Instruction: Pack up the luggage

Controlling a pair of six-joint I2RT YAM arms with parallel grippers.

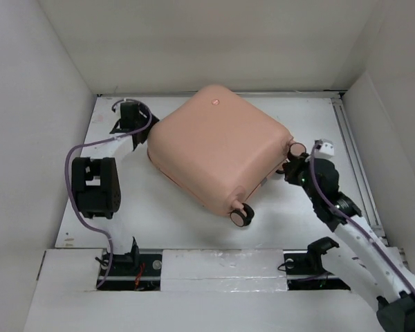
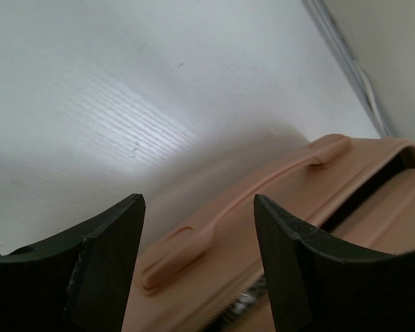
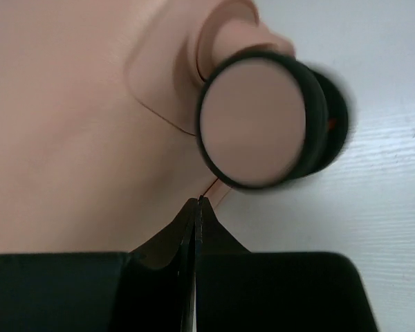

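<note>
Pale pink hard shell filled the middle of the desk (image 1: 180, 228): the suitcase (image 1: 218, 149) lay flat and turned at an angle, its round button mark (image 1: 212, 102) up near the far corner. Its wheels stuck out along the near right side, at the near corner and at the right corner.

My left fingers (image 2: 104, 263) sat at the suitcase's far left corner, spread apart with nothing between them. Through the gap, the left wrist view showed the moulded carry handle (image 2: 249, 214) just ahead of the tips. Right of it was a dark slit between the two shell halves.

My right fingers (image 3: 159, 277) were at the right corner, pressed tight together, and I could see nothing caught between them. In the right wrist view their tips met right against the shell, just below the black-rimmed pink wheel.
</note>
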